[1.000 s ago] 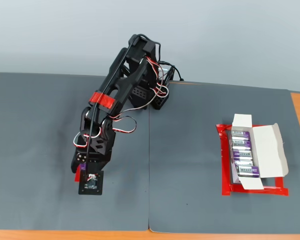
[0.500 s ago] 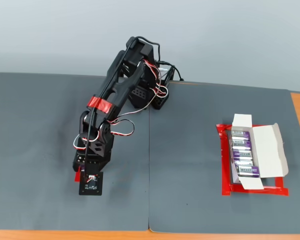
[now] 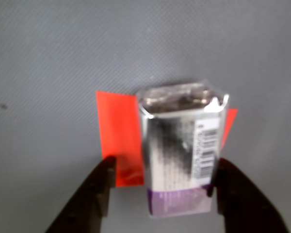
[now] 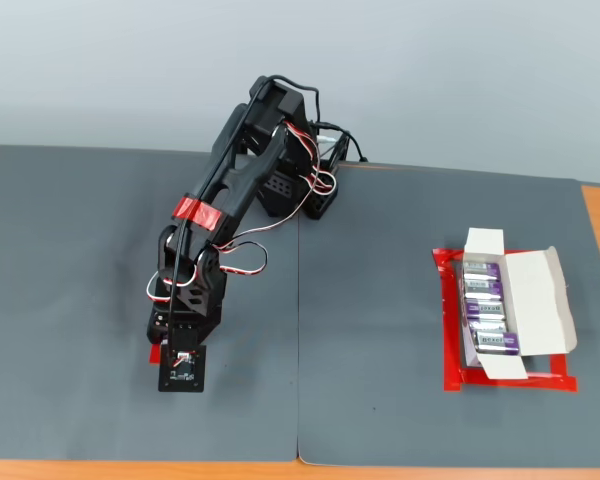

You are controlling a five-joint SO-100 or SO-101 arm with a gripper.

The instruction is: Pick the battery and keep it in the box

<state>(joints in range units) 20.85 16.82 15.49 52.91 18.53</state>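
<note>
A small rectangular battery [image 3: 180, 150] with a shiny silver-grey label, dark lettering, a barcode and a purple band at its lower end stands between the claw's [image 3: 160, 187] two black fingers in the wrist view. Its metal terminal end faces up towards the camera. The right finger [image 3: 235, 194] touches the battery's side, while the left finger [image 3: 94, 194] stands a little apart from it, so the claw is spread slightly wider than the battery and grips nothing firmly. Under the battery lies a strip of glossy red tape [image 3: 119, 138] on a finely textured dark grey mat [image 3: 48, 58].

In the fixed view the black arm [image 4: 230, 200], with red tape bands and white-red wires, bends down at the left of the mat; the battery there is hidden beneath it. Well apart on the right, a white cardboard box [image 4: 540, 295] with opened flaps sits inside a red tape frame [image 4: 450, 330]. Five purple and silver batteries [image 4: 488, 310] lie in it in a row, touching one another
</note>
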